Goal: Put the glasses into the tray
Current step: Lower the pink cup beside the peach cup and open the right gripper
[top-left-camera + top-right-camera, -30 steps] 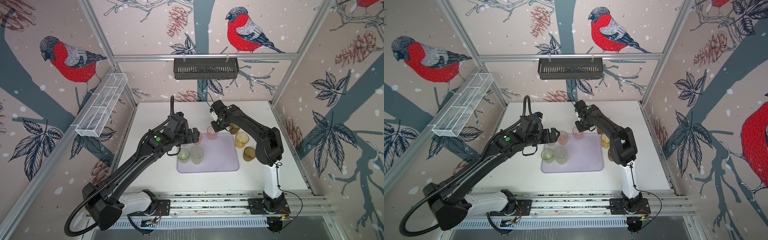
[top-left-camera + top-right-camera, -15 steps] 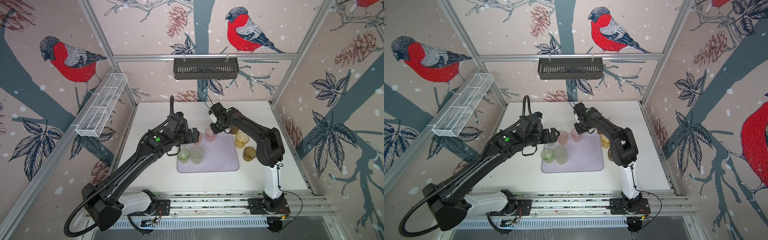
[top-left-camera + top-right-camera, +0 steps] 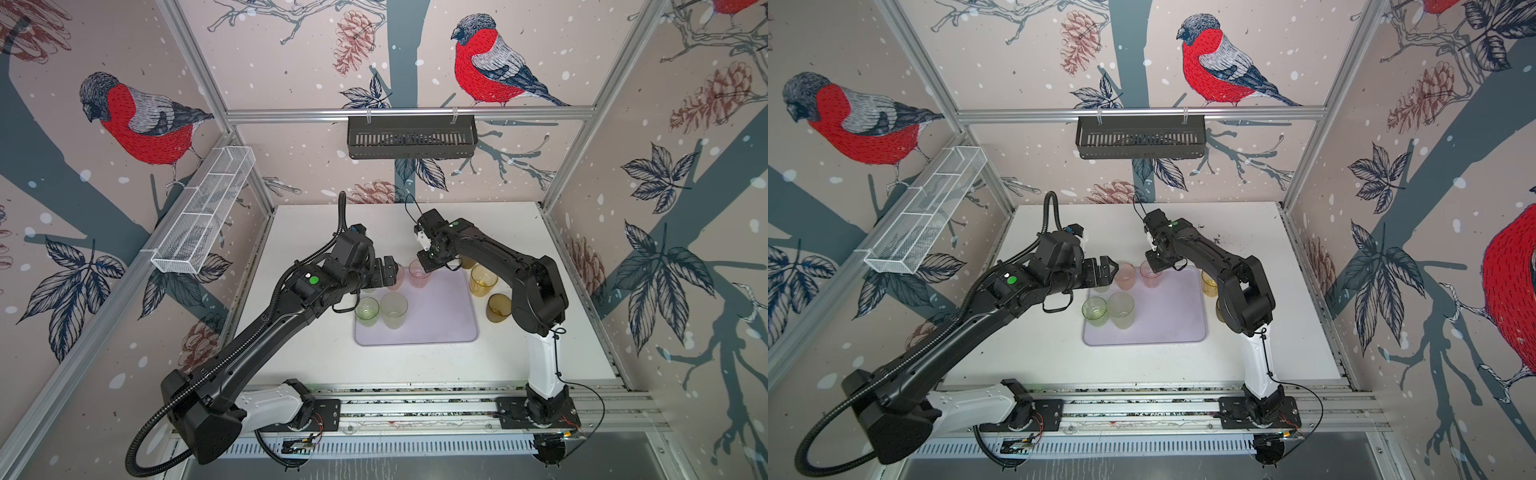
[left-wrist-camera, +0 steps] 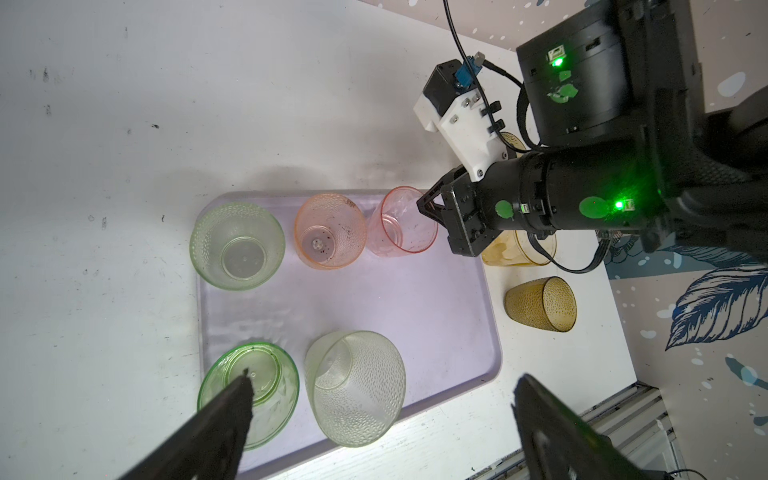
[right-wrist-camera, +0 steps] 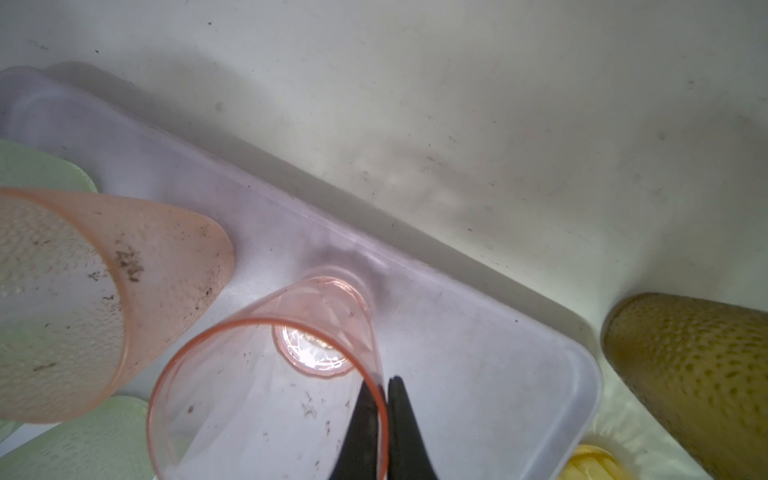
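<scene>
Pinching the pink glass (image 5: 266, 399) by its rim, right gripper (image 5: 381, 384) seems to be seating it at the tray's (image 4: 374, 299) far edge, beside the other pink glass (image 4: 330, 232) | left gripper (image 4: 384, 376) spread wide, empty, above the tray's left side, likely freed for another pick | amber glasses (image 4: 540, 303) on the table off the tray's right edge

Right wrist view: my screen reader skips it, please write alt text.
The right claw pinches the rim of a clear pink glass within the lavender tray. A frosted pink glass stands beside it; an amber-brown glass stands outside.
</scene>
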`<state>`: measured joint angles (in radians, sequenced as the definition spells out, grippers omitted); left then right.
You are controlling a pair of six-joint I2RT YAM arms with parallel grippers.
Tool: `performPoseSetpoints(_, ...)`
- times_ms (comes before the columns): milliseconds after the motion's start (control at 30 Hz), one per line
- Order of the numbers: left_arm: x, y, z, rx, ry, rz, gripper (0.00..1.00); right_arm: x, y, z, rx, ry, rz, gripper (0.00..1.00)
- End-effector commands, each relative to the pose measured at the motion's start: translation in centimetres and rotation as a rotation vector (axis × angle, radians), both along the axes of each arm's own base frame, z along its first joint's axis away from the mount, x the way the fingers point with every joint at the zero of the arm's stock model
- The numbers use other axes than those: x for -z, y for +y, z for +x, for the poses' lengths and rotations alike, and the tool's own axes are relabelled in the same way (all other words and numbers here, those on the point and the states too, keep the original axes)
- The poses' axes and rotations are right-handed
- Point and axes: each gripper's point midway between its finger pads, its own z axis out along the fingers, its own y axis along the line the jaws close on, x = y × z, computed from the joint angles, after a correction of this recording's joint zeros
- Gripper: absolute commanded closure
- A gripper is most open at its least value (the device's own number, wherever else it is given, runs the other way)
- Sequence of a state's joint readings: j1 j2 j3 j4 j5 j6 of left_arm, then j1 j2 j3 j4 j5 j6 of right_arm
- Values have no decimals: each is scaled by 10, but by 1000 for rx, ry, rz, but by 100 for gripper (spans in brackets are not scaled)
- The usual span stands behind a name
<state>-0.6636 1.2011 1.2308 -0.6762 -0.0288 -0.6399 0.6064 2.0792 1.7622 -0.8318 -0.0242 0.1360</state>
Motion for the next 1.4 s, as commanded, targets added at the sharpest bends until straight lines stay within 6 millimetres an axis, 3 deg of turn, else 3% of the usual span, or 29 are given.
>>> performPoseSetpoints(0,-3,2,1,-13,-11,-3,3,-4,5,0,12,-8,24,100)
performPoseSetpoints(1367,-5,1,2,-13,-17,-9,3,4,6,-3,8,-18,-16,98)
